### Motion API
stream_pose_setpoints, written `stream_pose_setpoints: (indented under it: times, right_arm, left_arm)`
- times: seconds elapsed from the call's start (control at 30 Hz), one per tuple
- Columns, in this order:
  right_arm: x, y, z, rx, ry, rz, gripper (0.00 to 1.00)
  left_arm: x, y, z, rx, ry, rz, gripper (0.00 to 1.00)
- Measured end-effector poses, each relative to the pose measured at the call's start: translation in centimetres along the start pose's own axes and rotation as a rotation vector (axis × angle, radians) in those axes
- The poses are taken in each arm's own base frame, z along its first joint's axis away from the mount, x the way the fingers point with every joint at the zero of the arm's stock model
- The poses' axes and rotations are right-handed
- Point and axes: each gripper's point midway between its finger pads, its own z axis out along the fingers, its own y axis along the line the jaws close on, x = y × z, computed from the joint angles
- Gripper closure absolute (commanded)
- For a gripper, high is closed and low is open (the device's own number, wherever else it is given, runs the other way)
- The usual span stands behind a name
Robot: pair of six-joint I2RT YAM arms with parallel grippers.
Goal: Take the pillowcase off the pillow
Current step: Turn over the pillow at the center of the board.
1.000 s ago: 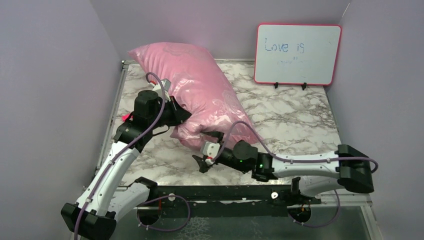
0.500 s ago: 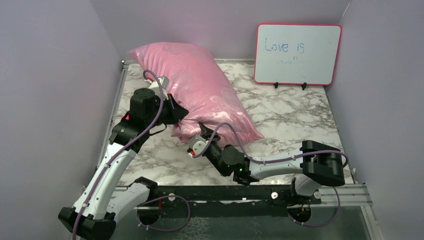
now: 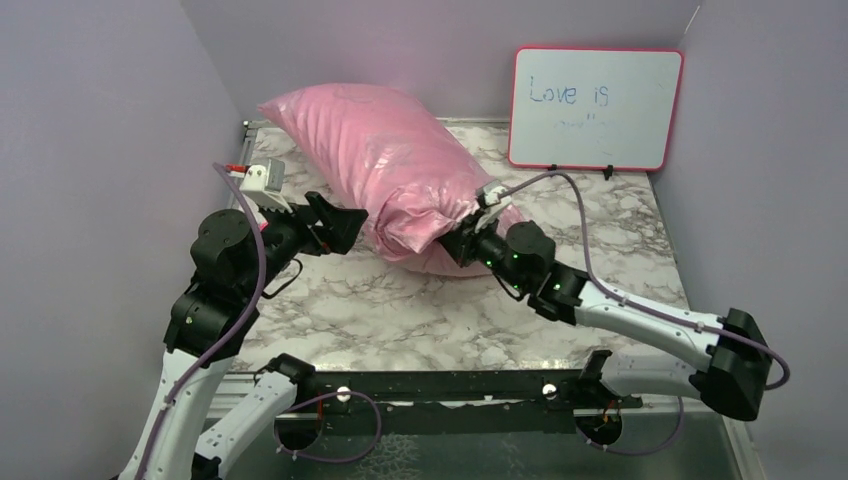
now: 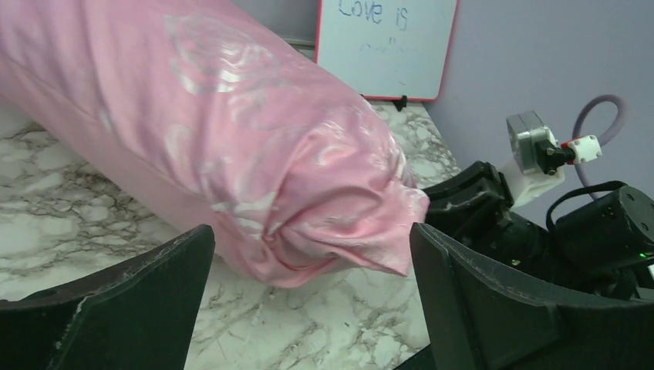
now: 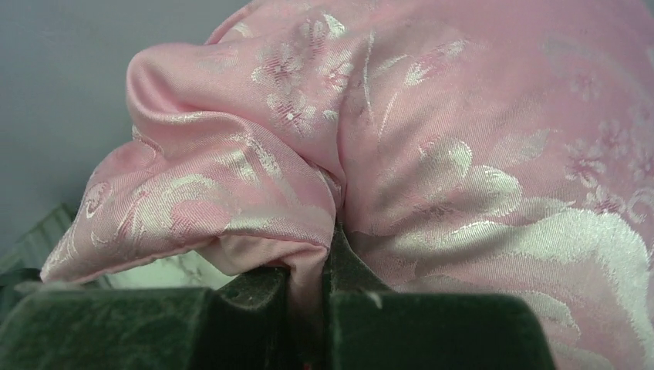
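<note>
Your right hand (image 3: pixel 452 245) is clamped tight on a bunched fold of the shiny pink rose-patterned satin pillowcase (image 3: pixel 385 165), at its near end. Your left hand (image 3: pixel 350 222) is spread wide with nothing in its grip. It sits just beside that same end, on its left, pointing at it. The case lies stuffed plump, running diagonally on the white-grey marbled bench (image 3: pixel 600 240) from the far-left corner toward the centre.
</note>
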Motion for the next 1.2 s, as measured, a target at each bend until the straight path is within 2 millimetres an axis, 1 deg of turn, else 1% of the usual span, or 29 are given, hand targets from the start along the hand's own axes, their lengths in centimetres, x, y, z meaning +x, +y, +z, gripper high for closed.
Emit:
stream_pose_setpoints:
  times: [0.1,0.17,0.23,0.3,0.4,0.47,0.5,0.53,0.57,0.6,0.63,0.73,0.8,0.87,0.97,1.17,1.2]
  right_arm:
    - [0.6,-0.5,-2.2,-0.064,0.019,0.125,0.99]
    - [0.7,0.0,-3.0,-0.104,0.034,0.172,0.99]
    - [0.8,1.0,-3.6,-0.149,0.057,0.214,0.99]
    - [1.1,1.4,-4.2,-0.173,0.073,0.245,0.99]
    - [1.7,1.5,-5.0,-0.181,0.088,0.281,0.99]
    - [2.1,1.5,-5.4,-0.179,0.101,0.294,0.99]
    - [2.2,1.5,-5.5,-0.178,0.107,0.297,0.99]
    - [2.3,1.5,-5.6,-0.178,0.115,0.3,0.99]
    - [2.5,1.5,-5.7,-0.177,0.123,0.303,0.99]
    - [2.6,1.5,-5.7,-0.177,0.127,0.305,0.99]
    - [2.7,1.5,-5.7,-0.175,0.13,0.307,0.99]
    - [2.9,1.4,-5.9,-0.17,0.14,0.305,0.99]
    - [3.1,1.3,-6.0,-0.166,0.15,0.301,0.99]
    - [3.1,1.2,-6.1,-0.16,0.158,0.297,0.99]
    - [2.1,1.1,-6.3,-0.155,0.135,0.294,0.99]
    - [-1.3,1.2,-7.0,-0.154,0.056,0.318,0.99]
    - [-1.7,1.3,-7.1,-0.155,0.045,0.323,0.99]
  left_arm:
    - [-0.1,0.9,0.0,-0.047,-0.02,-0.001,0.01]
    - [0.7,1.8,0.5,-0.078,-0.006,-0.009,0.01]
    - [2.4,2.9,1.3,-0.106,0.034,-0.03,0.01]
    - [4.9,4.2,2.7,-0.13,0.087,-0.065,0.01]
    - [8.4,5.5,4.6,-0.132,0.142,-0.129,0.01]
    - [11.5,6.5,5.8,-0.125,0.183,-0.191,0.01]
    - [12.7,6.7,6.3,-0.113,0.192,-0.224,0.01]
    - [13.2,6.7,6.6,-0.096,0.19,-0.247,0.03]
    - [13.9,6.4,7.2,-0.064,0.183,-0.284,0.09]
    - [14.2,6.2,7.5,-0.038,0.174,-0.305,0.18]
    - [14.4,6.0,7.8,-0.016,0.17,-0.324,0.35]
    - [14.5,5.4,8.8,0.035,0.169,-0.353,0.77]
    - [14.3,5.1,9.1,0.051,0.167,-0.344,0.99]
    - [13.9,5.1,9.0,0.047,0.167,-0.318,1.0]
    - [12.4,4.8,8.8,0.04,0.162,-0.239,1.0]
    - [6.7,2.3,7.8,0.056,0.131,-0.121,1.0]
    - [6.1,2.0,7.7,0.059,0.13,-0.104,1.0]
